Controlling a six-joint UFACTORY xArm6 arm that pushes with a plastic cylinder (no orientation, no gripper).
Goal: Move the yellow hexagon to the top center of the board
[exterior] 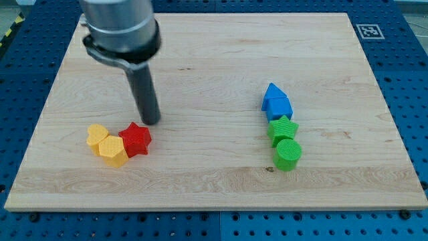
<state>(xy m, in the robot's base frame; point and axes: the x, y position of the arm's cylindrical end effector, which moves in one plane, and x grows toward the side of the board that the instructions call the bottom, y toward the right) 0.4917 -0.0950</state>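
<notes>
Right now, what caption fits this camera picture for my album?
My tip sits just above the red star, beside the yellow hexagon on the board.

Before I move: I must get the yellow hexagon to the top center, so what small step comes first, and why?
Probably swing my tip around to the view's bottom of the yellow hexagon. My tip now sits just above the red star, which touches the hexagon's right side, so pushing from here would shove the star, not send the hexagon upward.
</notes>
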